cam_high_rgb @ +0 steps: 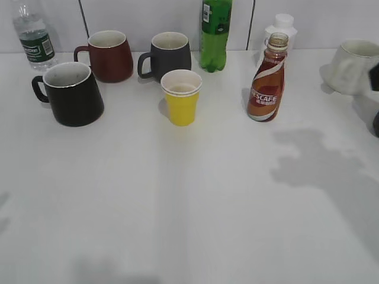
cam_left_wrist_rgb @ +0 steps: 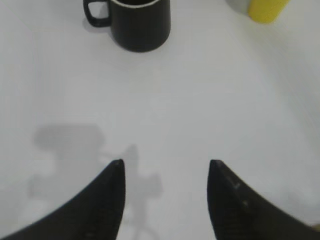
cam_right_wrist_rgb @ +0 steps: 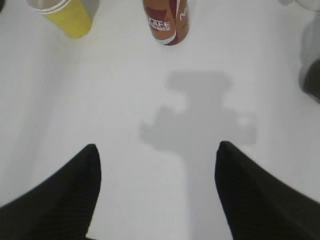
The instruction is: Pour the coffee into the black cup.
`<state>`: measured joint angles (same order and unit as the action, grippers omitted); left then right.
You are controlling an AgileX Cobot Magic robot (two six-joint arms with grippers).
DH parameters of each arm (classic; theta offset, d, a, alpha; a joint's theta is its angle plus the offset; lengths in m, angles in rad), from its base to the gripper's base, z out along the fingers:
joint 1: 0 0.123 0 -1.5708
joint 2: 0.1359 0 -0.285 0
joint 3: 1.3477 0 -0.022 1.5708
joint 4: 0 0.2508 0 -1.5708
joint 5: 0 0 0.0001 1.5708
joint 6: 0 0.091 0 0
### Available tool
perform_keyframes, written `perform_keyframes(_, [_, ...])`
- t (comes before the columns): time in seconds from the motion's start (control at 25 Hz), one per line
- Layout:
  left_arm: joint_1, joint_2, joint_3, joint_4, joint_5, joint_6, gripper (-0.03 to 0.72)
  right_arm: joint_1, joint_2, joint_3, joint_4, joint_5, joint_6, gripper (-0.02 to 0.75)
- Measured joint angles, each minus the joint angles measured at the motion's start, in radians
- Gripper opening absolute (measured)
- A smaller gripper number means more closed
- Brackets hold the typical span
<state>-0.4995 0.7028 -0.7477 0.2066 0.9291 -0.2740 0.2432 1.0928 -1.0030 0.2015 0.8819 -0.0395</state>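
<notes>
The coffee, a small curvy brown Nescafe bottle [cam_high_rgb: 267,80] with no cap, stands upright at the right of the white table; its lower part shows at the top of the right wrist view [cam_right_wrist_rgb: 166,22]. The glossy black cup [cam_high_rgb: 72,93] stands at the left, handle to the left, and shows at the top of the left wrist view [cam_left_wrist_rgb: 136,22]. My left gripper [cam_left_wrist_rgb: 166,167] is open and empty above bare table, well short of the black cup. My right gripper [cam_right_wrist_rgb: 157,150] is open and empty, well short of the bottle. Neither gripper shows in the exterior view.
A yellow paper cup [cam_high_rgb: 181,97] stands between cup and bottle. Behind are a maroon mug [cam_high_rgb: 109,55], a dark grey mug [cam_high_rgb: 169,56], a tall green bottle [cam_high_rgb: 215,34], a clear water bottle [cam_high_rgb: 34,36], a white bottle [cam_high_rgb: 282,28] and a white mug [cam_high_rgb: 355,66].
</notes>
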Motion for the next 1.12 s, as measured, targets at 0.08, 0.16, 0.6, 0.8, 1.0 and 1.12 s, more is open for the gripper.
perform_keyframes(0.08, [0.0, -0.056, 0.0, -0.007, 0.055, 0.029, 0.396, 0.0, -0.104, 0.05, 0.004, 0.003, 0.0, 0.555])
perform_keyframes(0.16, [0.0, -0.111, 0.0, -0.011, 0.107, 0.046, 0.396, 0.0, -0.204, 0.103, 0.004, 0.007, -0.001, 0.555])
perform_keyframes(0.6, [-0.001, -0.442, 0.123, -0.105, 0.174, 0.137, 0.382, 0.0, -0.788, 0.341, -0.031, 0.153, 0.023, 0.554])
perform_keyframes(0.8, [-0.001, -0.546, 0.153, -0.11, 0.178, 0.177, 0.379, 0.0, -0.967, 0.426, -0.129, 0.18, 0.058, 0.554])
perform_keyframes(1.0, [-0.001, -0.584, 0.204, -0.113, 0.169, 0.18, 0.373, 0.0, -1.024, 0.499, -0.202, 0.181, 0.086, 0.554])
perform_keyframes(1.12, [-0.001, -0.584, 0.222, -0.119, 0.147, 0.18, 0.372, 0.0, -1.024, 0.502, -0.202, 0.177, 0.099, 0.554])
